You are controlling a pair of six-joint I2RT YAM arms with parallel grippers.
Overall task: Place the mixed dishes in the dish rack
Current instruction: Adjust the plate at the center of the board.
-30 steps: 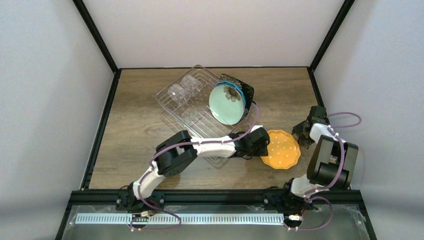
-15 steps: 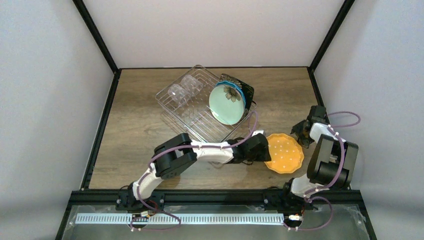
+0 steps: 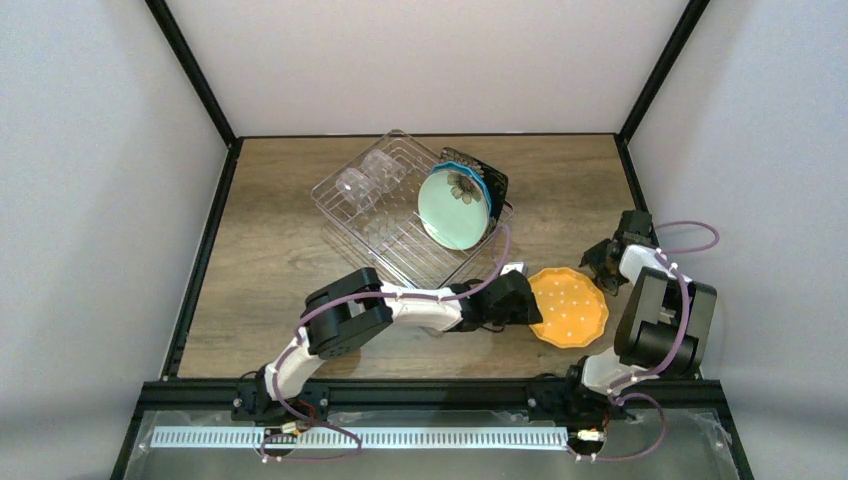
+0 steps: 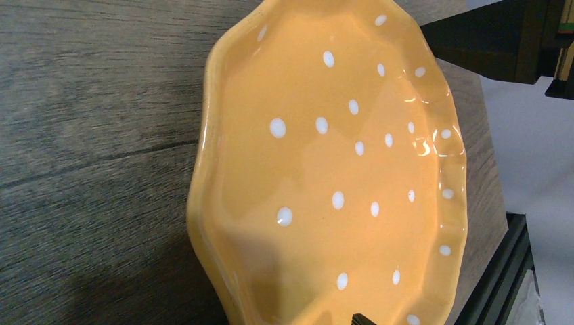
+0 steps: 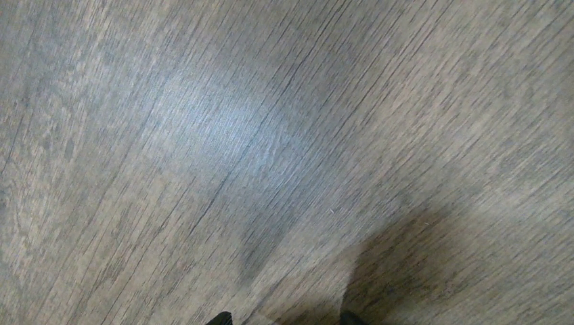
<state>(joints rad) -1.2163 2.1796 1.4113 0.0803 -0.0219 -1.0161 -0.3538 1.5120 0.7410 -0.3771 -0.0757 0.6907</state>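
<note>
Watching the left end effector (image 3: 520, 298) now: its fingers are spread wide, right up against the left rim of the orange white-dotted plate (image 3: 570, 308), and I can't tell whether they grip it. That plate lies on the tabletop (image 3: 270, 280), just right of the dish rack (image 3: 395, 245). The left arm stretches low across the front. The right end effector (image 3: 603, 262) is spread too and holds nothing, pointing down at wood beside the plate, with the right arm folded tight. The mint flower plate (image 3: 452, 208) stands upright in the rack.

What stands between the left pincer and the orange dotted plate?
Nothing visible. The left pincer sits right at the rim of the orange dotted plate; its wrist view shows plate and wooden table.
</note>
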